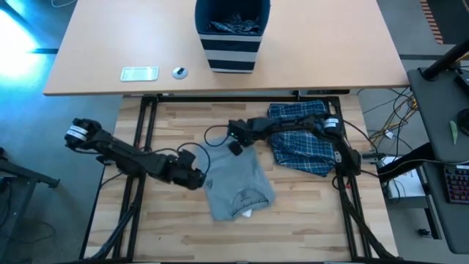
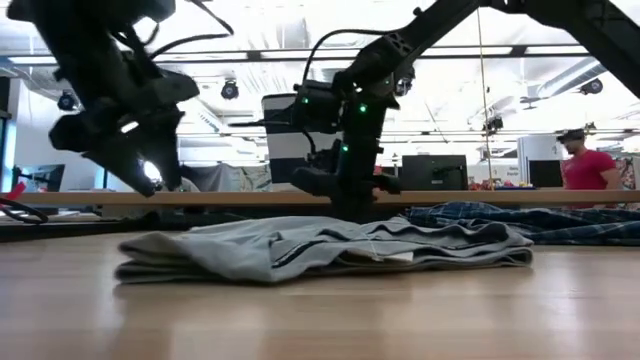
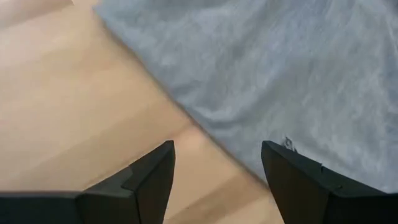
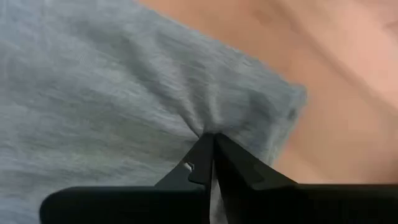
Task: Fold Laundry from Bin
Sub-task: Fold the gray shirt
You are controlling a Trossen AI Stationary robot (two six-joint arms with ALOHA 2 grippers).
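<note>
A grey T-shirt (image 1: 236, 182) lies folded and flat on the wooden table (image 1: 176, 227). My right gripper (image 1: 236, 147) reaches in from the right and is shut on the shirt at its far edge; in the low view the right gripper (image 2: 350, 205) comes down onto the shirt (image 2: 320, 248). My left gripper (image 1: 196, 178) hovers open at the shirt's left edge, clear of the table, with its fingers (image 3: 158, 165) over bare wood and the shirt's edge (image 3: 205, 118). Plaid garments (image 1: 300, 143) lie at the right. The navy striped bin (image 1: 232, 53) stands on the far desk with more laundry (image 1: 234, 26) inside. My right gripper pinches a small gather of the grey shirt (image 4: 208, 127) between its two fingertips, near a corner (image 4: 292, 99) of the far edge. The fingers come from above, slanting down. Wrinkles run into the pinch; the rest of the shirt lies on the table.
A tan desk (image 1: 330, 44) beyond the table carries the bin, a flat pale slab (image 1: 139, 73) and a small round object (image 1: 179, 72). A person in a red shirt (image 2: 590, 168) stands far back in the room. Bare wood lies near the front edge.
</note>
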